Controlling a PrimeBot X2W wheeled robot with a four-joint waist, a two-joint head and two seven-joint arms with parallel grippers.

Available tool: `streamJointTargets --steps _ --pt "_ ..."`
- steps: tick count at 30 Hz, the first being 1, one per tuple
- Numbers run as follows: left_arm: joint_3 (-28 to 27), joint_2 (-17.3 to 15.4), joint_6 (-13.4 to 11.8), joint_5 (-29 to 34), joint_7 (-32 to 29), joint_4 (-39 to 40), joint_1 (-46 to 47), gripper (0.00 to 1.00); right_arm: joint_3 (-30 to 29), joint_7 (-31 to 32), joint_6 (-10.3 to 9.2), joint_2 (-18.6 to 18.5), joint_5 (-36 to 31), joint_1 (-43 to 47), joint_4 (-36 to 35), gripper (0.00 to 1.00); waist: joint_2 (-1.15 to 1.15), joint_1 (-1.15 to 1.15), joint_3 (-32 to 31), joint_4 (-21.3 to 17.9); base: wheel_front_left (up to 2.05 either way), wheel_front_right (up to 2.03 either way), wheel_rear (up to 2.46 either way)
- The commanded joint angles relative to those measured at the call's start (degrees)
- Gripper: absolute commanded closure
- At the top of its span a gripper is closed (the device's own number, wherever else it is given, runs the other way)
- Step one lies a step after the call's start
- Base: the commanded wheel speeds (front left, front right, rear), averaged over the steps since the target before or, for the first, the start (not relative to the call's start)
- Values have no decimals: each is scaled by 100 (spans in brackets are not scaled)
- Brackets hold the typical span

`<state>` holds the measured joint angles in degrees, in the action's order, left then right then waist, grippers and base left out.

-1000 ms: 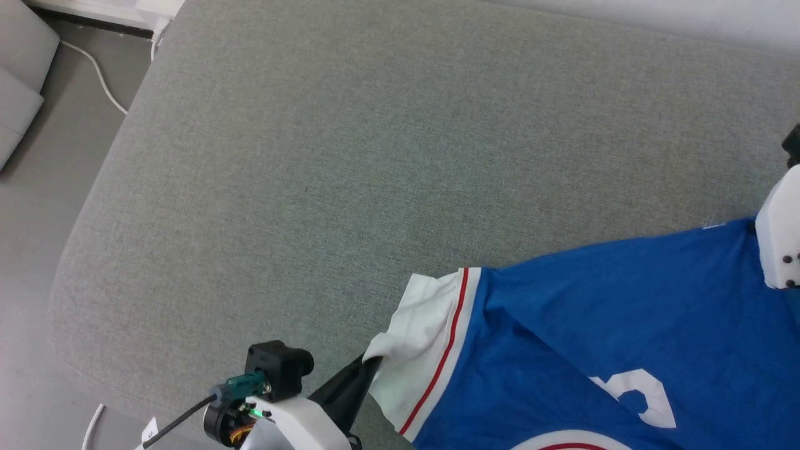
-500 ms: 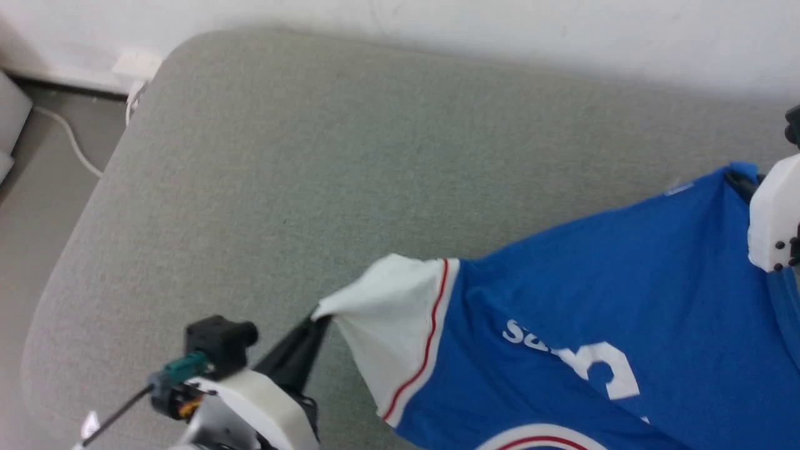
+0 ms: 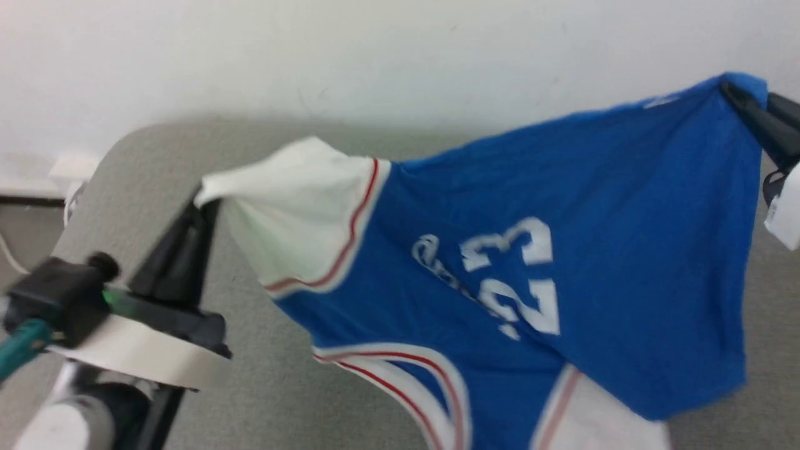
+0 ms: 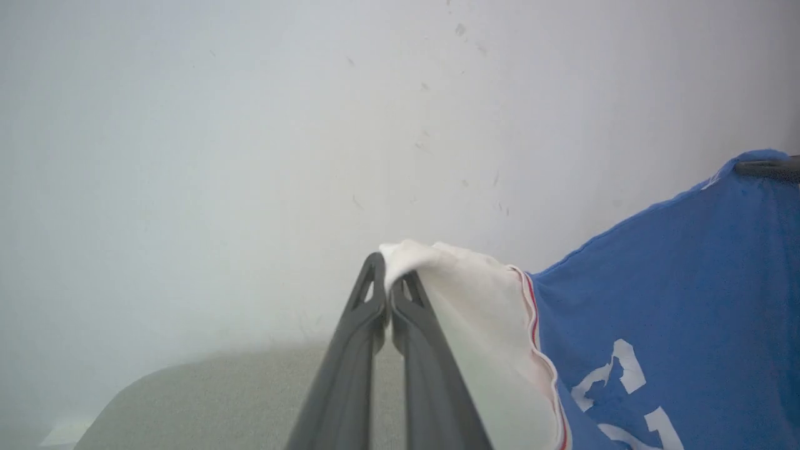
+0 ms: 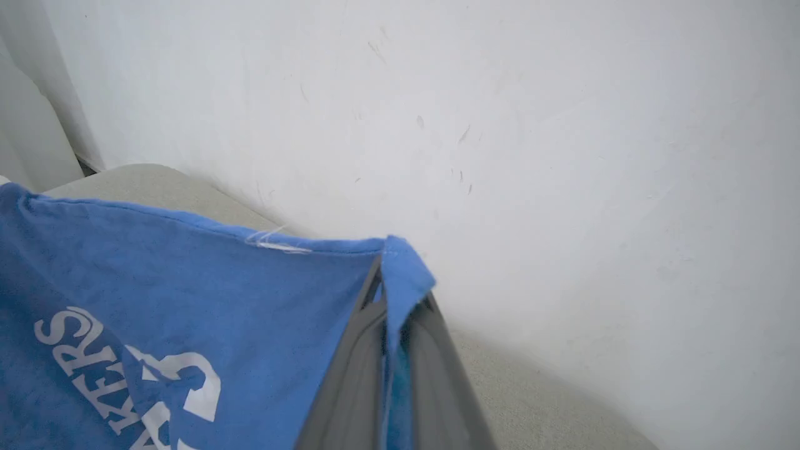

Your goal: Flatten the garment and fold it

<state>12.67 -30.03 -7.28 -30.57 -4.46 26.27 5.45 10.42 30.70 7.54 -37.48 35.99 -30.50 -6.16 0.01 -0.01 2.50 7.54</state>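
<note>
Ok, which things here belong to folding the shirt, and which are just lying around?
In the job:
garment
left gripper, shut on its white sleeve
right gripper, shut on a blue corner
grey cushion

Lying about:
white cable
pale box

Grey fabric-covered surface (image 3: 281, 387), rounded corner on the left

Woven grey-green upholstery, and it runs right up against the white wall (image 3: 375, 50). The blue jersey (image 3: 625, 250) hangs over it, but I honestly can't tell if its bottom edge touches the fabric.
</note>
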Motion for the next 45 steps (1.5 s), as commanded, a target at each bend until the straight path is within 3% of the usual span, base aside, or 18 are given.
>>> streamJointTargets --steps 1,13,18,23,28,36,45 --pt "-103 -51 -50 54 54 120 141 100 -60 -35 -5 18 36 18 -114 100 -1 1 -378 -390 0 0 0" --pt "-860 -375 -175 83 71 1047 1207 100 -806 238 -5 366 326 -169 -1089 100 -1 1 -450 -812 0 0 0" --pt "-1021 -541 -105 18 -60 995 1986 100 -878 331 -5 350 365 -468 -1224 100 -1 1 -120 -946 0 0 0" --pt "-1041 -754 125 -109 -218 515 2979 100 -790 246 -5 282 334 -1060 -1106 100 -1 1 491 -1059 0 0 0" --pt "-856 -791 434 -301 -342 -316 4279 100 -639 -11 -5 322 336 -1875 -541 100 -1 1 1261 -1102 0 0 0" --pt "-289 -650 970 -10 -234 -2270 6599 100 42 -877 -5 518 66 -3725 912 100 -1 1 2362 -1238 0 0 0" --pt "-95 -39 1052 358 852 -4019 8486 100 918 -1889 -5 737 -257 -5455 2656 100 -1 1 2902 -1206 0 0 0"
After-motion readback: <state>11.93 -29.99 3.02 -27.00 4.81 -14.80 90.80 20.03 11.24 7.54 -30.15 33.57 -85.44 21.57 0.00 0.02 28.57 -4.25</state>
